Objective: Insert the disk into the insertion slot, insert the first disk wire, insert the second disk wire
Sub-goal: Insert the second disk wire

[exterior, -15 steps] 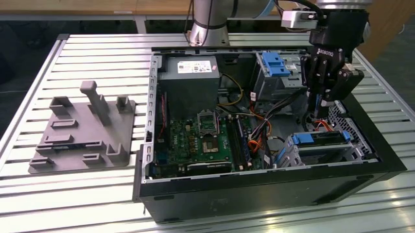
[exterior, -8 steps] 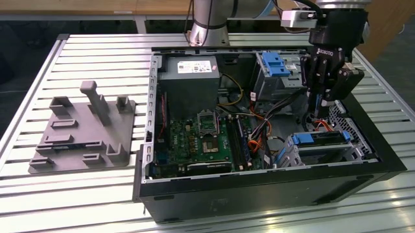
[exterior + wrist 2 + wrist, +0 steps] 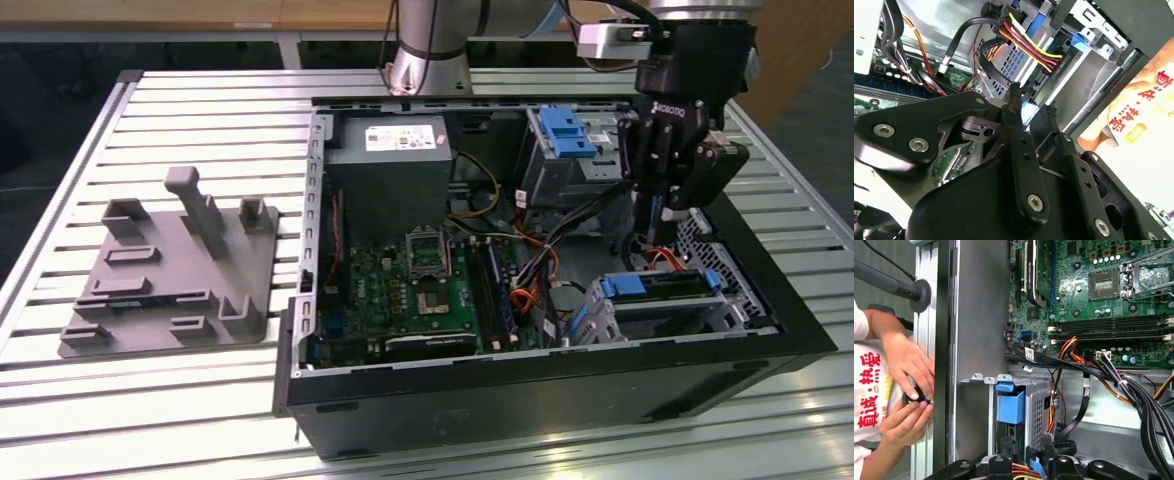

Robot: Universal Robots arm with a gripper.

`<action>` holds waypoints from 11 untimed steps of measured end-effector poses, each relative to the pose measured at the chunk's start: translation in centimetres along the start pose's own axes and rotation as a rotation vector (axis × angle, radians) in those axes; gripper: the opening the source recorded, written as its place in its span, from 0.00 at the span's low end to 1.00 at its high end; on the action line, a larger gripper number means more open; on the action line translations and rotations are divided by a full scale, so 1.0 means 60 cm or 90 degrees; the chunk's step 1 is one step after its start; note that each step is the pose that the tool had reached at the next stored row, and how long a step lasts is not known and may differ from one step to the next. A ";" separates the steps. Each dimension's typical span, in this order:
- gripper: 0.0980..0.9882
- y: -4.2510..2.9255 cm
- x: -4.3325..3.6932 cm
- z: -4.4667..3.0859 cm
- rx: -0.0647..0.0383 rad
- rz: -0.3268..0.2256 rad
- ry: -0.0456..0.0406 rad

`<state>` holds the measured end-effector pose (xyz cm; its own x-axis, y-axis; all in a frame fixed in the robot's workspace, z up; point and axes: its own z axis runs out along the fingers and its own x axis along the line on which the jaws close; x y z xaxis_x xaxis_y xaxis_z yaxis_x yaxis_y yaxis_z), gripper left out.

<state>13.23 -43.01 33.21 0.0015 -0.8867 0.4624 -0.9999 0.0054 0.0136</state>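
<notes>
Black pincer [image 3: 1031, 104] hung narrowly parted, clamping nothing visible | tips near black-plugged red-yellow-orange wire bundle [image 3: 1030, 44] | blue-framed silver disk [image 3: 654, 287] sat inside perforated silver cage slot [image 3: 674, 315] | plug seating was obscured by pincer.

Disk carrier [image 3: 1010, 405] logged as bright blue plastic; perforated silver sheet-metal insertion slot [image 3: 1038, 415]; green circuit board [image 3: 400, 295]; red, yellow, orange, black wire bundle [image 3: 1029, 45]; black pincer [image 3: 1032, 102].

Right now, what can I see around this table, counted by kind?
Computer case: 1
Grey holder plate: 1
Pincer: 1
Person's hands: 2
Total: 5
</notes>
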 end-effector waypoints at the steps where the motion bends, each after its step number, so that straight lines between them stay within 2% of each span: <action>1: 0.30 0.000 0.000 0.000 0.000 0.000 0.0004; 6: 0.30 -0.001 -0.004 0.001 0.000 -0.001 0.0017; 7: 0.27 -0.001 -0.005 0.001 0.000 -0.002 0.0022; 8: 0.20 -0.001 -0.006 0.001 0.000 -0.002 0.0029; 10: 0.20 -0.001 -0.008 0.000 0.000 -0.002 0.0052; 11: 0.13 -0.001 -0.009 0.000 0.000 -0.002 0.0065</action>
<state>13.30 -42.51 32.93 0.0053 -0.8819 0.4713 -0.9999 0.0021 0.0151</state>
